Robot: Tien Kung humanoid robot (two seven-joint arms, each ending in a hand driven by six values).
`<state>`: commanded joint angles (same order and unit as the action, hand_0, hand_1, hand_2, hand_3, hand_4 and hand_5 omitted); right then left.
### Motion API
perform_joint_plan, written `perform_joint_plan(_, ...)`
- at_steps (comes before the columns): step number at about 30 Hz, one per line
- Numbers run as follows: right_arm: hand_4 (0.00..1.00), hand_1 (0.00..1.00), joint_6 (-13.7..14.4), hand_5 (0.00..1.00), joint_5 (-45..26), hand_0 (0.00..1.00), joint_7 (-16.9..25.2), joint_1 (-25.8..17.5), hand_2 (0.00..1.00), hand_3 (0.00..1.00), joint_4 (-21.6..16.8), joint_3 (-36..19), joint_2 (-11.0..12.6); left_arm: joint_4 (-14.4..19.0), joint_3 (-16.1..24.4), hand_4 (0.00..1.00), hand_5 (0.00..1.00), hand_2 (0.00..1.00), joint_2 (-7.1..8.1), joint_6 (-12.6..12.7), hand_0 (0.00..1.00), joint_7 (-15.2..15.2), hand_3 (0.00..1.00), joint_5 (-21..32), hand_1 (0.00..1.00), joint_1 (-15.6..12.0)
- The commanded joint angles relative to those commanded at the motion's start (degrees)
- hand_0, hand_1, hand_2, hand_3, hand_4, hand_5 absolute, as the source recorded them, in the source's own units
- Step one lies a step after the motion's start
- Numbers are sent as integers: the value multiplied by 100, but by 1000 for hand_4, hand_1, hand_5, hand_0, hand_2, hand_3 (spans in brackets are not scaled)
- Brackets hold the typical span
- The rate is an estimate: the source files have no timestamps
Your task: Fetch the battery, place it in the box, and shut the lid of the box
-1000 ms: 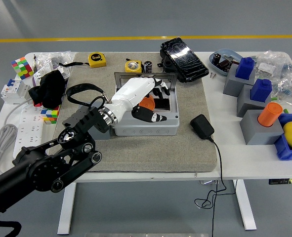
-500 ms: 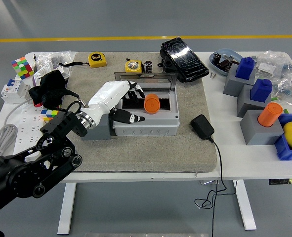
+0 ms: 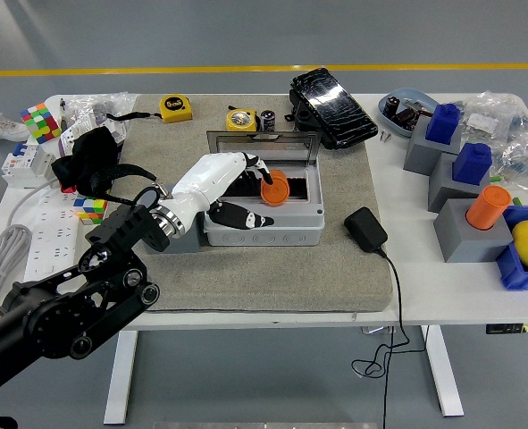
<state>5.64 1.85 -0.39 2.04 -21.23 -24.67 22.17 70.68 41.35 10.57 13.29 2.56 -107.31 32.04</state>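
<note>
A: One hand only is in frame, the left hand (image 3: 223,183), reaching from the lower left to the grey box (image 3: 264,228) at centre.

B: Holding anything?

A: No, its fingers are loosely spread over the box's middle, empty. The orange battery (image 3: 275,188) lies inside.

B: And the lid (image 3: 264,148)?

A: Upright at the back, so closing it seems the remaining step.

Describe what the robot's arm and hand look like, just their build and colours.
Only the left arm shows. It is black, built of chunky segments with round joint housings and visible bolts, ending in a ribbed silver wrist ring. The left hand has a smooth glossy white shell over the back and fingers, with black fingertips and black on the thumb. No markings can be read. The right arm is out of view.
</note>
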Motion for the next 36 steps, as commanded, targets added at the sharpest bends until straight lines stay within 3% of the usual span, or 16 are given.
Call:
perform_joint_plan(17,931,602,2,475,-7,566,1,3,591,546,-3,20,-7,-72,-46,998,262,467,-400,-44,385,23,536,96,487,100)
perform_joint_plan(32,931,602,2,475,-17,566,3,4,592,546,-8,55,-12,-457,-146,998,265,468,-1056,-49,385,-36,536,346,485,264)
perform_joint_plan(36,931,602,3,475,-17,566,4,7,592,546,-10,72,-14,-565,-183,998,265,468,-1057,-57,385,-52,536,396,485,322)
